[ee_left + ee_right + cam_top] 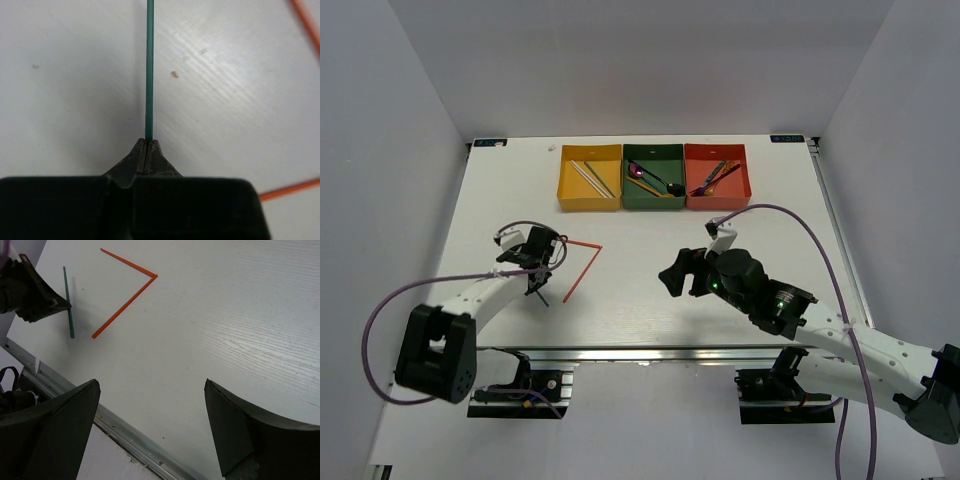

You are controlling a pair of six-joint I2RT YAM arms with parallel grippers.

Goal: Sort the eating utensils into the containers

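My left gripper (148, 142) is shut on a thin grey-green chopstick (149, 70), which runs straight out from its tips over the white table. The top view shows this gripper (539, 280) at the left, with the chopstick (542, 296) poking out below it. Just to its right, two orange-red chopsticks (582, 273) lie on the table in a V, also seen from the right wrist (125, 305). My right gripper (150, 382) hangs open over bare table at centre right (672, 278), holding nothing.
Three trays stand in a row at the back: yellow-orange (590, 204) with pale chopsticks, dark green (654, 204) with spoons, red-orange (716, 204) with forks. A metal rail (650, 352) runs along the near table edge.
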